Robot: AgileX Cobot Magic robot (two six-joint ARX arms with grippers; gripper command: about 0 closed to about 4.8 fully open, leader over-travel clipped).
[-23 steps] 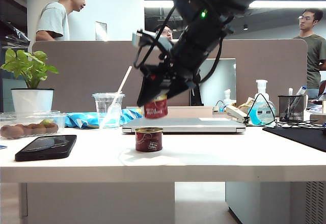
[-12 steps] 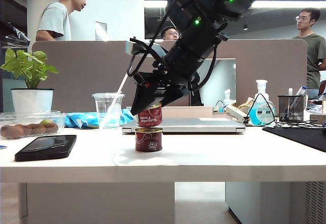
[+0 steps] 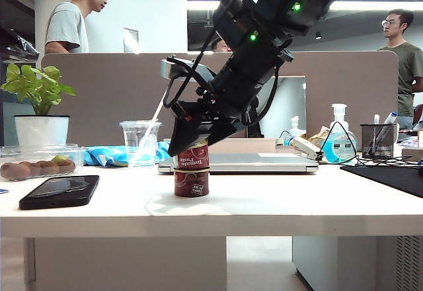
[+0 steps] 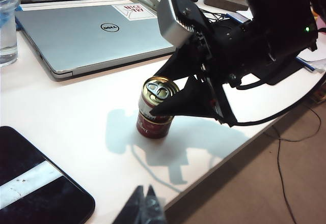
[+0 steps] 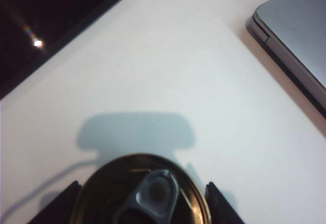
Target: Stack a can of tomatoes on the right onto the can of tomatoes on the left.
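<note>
White bench (image 3: 277, 205), bare across the near middle. Directly on it: lower tomato can (image 3: 192, 183) at centre, a closed silver laptop (image 3: 238, 163) just behind, a black phone (image 3: 59, 191) near left, a clear tray of brown fruit (image 3: 33, 165) and a potted plant (image 3: 41, 109) far left, a plastic cup with straw (image 3: 140, 142), a sanitiser bottle (image 3: 340, 139), a mesh pen holder (image 3: 379, 139) and a black mat (image 3: 390, 175) right.

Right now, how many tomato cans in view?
2, stacked: the bottom can on the table beside the laptop, the top can on it, between the right end effector's fingers.
</note>
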